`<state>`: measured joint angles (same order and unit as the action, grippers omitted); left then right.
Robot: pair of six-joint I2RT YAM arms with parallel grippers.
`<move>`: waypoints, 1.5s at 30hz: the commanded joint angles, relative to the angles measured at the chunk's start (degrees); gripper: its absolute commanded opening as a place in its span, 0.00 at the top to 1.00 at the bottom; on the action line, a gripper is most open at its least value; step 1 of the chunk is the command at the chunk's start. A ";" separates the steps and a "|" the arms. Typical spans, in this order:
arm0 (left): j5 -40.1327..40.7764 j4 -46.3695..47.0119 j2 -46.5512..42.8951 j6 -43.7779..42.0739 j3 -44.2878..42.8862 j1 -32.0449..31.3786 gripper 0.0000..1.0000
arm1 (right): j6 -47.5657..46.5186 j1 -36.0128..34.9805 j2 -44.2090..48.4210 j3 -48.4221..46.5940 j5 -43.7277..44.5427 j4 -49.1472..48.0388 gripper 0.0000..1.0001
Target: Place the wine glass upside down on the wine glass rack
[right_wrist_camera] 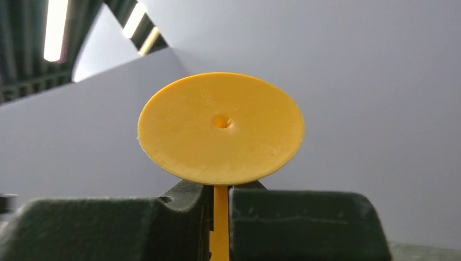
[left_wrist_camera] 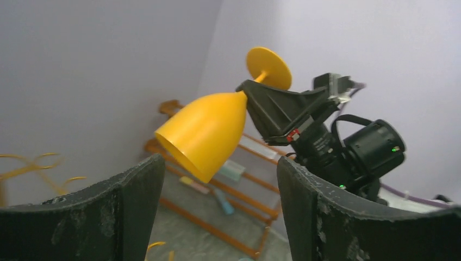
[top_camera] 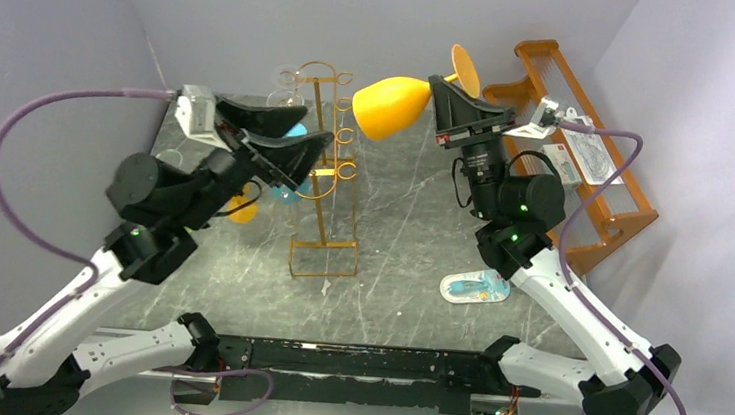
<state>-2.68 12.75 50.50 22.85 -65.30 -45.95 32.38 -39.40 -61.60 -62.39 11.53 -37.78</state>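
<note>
The yellow wine glass hangs in the air, tilted, with its bowl mouth pointing left and down and its round foot up to the right. My right gripper is shut on its stem. In the right wrist view the foot fills the middle and the stem is pinched between the fingers. The bowl is just right of the top of the golden wire rack. My left gripper is open and empty, left of the rack's top. From its wrist view the glass is ahead between its fingers.
Clear, blue and yellow glasses sit around the rack's left side, partly hidden by my left arm. An orange stepped shelf with small items stands at the right wall. A blue-white packet lies on the table.
</note>
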 commanded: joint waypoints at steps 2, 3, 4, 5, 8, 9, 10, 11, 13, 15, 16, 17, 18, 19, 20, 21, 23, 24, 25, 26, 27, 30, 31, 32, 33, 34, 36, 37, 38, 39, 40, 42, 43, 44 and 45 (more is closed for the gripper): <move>13.96 -25.52 -3.65 -14.71 -8.40 -0.27 0.19 | -21.52 0.74 -4.18 -3.17 5.02 3.10 1.00; 16.11 -27.31 -4.05 -15.17 -9.00 -0.26 0.19 | -23.25 0.98 -5.35 -4.12 5.90 3.81 1.00; 17.87 -28.57 -4.94 -15.91 -9.25 -0.28 0.19 | -24.67 1.59 -6.50 -4.90 6.22 4.41 1.00; 20.05 -29.66 -5.68 -16.17 -9.38 -0.25 0.18 | -25.69 2.33 -7.74 -5.64 6.16 5.15 1.00; 22.33 -31.45 -7.36 -16.67 -8.73 -0.27 0.18 | -27.12 5.55 -11.72 -8.91 3.77 7.87 1.00; 22.74 -31.73 -7.84 -16.70 -8.45 -0.26 0.18 | -27.56 6.34 -12.99 -9.84 2.45 8.45 1.00; 22.98 -32.05 -8.17 -16.67 -8.27 -0.27 0.18 | -28.25 7.12 -14.58 -10.57 1.05 9.02 1.00; 23.23 -32.52 -8.35 -16.62 -8.20 -0.27 0.18 | -29.00 7.54 -15.76 -11.46 0.26 9.61 1.00; 23.63 -33.67 -8.40 -16.32 -8.57 -0.24 0.18 | -30.94 8.18 -18.02 -13.31 -1.72 11.15 1.00; 24.03 -34.32 -8.35 -16.18 -8.86 -0.25 0.18 | -33.22 8.52 -20.51 -15.41 -4.40 12.99 1.00; 24.18 -34.56 -8.42 -16.12 -8.88 -0.21 0.18 | -34.45 8.67 -21.93 -16.68 -5.73 14.01 1.00; 24.32 -34.69 -8.44 -16.09 -8.88 -0.27 0.19 | -35.63 8.72 -23.38 -17.92 -7.04 15.32 1.00; 24.38 -34.86 -8.46 -16.04 -8.88 -0.23 0.19 | -37.11 8.72 -24.74 -19.10 -8.62 16.62 1.00; 24.53 -35.04 -8.55 -15.88 -8.82 -0.27 0.19 | -38.07 8.68 -26.19 -20.24 -9.73 17.93 1.00; 24.56 -35.24 -8.56 -15.71 -8.75 -0.28 0.19 | -38.96 8.72 -27.41 -21.16 -10.89 18.87 1.00; 24.64 -35.33 -8.71 -15.61 -8.60 -0.23 0.19 | -39.62 8.68 -28.79 -22.15 -11.26 19.53 1.00; 24.78 -35.51 -8.86 -15.26 -8.38 -0.27 0.19 | -40.80 8.72 -31.09 -23.95 -14.78 20.80 1.00; 24.89 -35.64 -8.92 -15.10 -8.36 -0.28 0.19 | -41.18 8.72 -32.31 -24.97 -15.47 21.50 1.00; 25.08 -35.75 -8.94 -14.97 -8.34 -0.28 0.19 | -41.51 8.72 -33.40 -25.91 -16.33 22.19 1.00; 25.19 -35.85 -9.06 -14.80 -8.30 -0.27 0.19 | -41.95 8.72 -34.88 -27.09 -17.40 22.82 1.00; 25.24 -35.91 -9.10 -14.76 -8.27 -0.23 0.19 | -42.38 8.70 -35.75 -27.76 -18.43 23.24 1.00; 25.48 -36.04 -9.26 -14.40 -8.18 -0.25 0.20 | -43.05 8.64 -37.87 -29.02 -21.84 23.88 1.00; 25.46 -36.11 -9.28 -14.29 -8.18 -0.23 0.19 | -43.22 8.58 -38.63 -29.61 -22.65 24.39 1.00; 25.55 -36.17 -9.19 -14.12 -8.18 -0.25 0.20 | -43.35 8.58 -39.45 -30.14 -23.05 24.92 1.00; 25.50 -36.21 -9.20 -14.02 -8.18 -0.27 0.20 | -43.43 8.48 -40.06 -30.50 -23.35 25.22 1.00; 25.44 -36.29 -9.19 -13.91 -8.16 -0.21 0.20 | -43.45 8.54 -40.61 -30.73 -23.46 25.37 1.00; 25.43 -36.46 -9.15 -13.72 -8.23 -0.23 0.20 | -43.52 8.50 -41.35 -30.90 -24.01 25.21 1.00; 25.39 -36.56 -9.19 -13.64 -8.19 -0.25 0.20 | -43.66 8.52 -41.73 -31.05 -24.72 25.18 1.00; 25.32 -36.64 -9.19 -13.54 -8.18 -0.23 0.20 | -43.98 8.47 -42.09 -31.30 -25.66 25.46 1.00; 25.40 -36.68 -9.19 -13.51 -8.19 -0.22 0.20 | -44.25 8.46 -42.57 -31.56 -26.42 25.74 1.00; 25.43 -36.66 -9.17 -13.39 -8.14 -0.26 0.20 | -44.70 8.39 -43.01 -31.85 -27.06 25.99 1.00; 25.30 -36.70 -9.17 -13.23 -8.10 -0.24 0.20 | -45.62 8.15 -43.58 -32.16 -26.70 26.26 1.00; 25.29 -36.74 -9.18 -13.22 -8.10 -0.27 0.20 | -45.94 8.04 -43.79 -32.18 -26.32 26.27 1.00; 25.36 -36.70 -9.19 -13.08 -8.09 -0.26 0.20 | -46.00 7.93 -44.00 -32.30 -26.14 26.17 1.00; 25.41 -36.62 -9.24 -12.98 -8.03 -0.27 0.20 | -45.88 7.93 -44.22 -32.45 -26.17 26.15 1.00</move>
<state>21.85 -22.61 41.60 9.32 -73.71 -45.98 -11.81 -31.09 -104.68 -92.73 -13.58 -12.03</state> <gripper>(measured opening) 0.800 0.065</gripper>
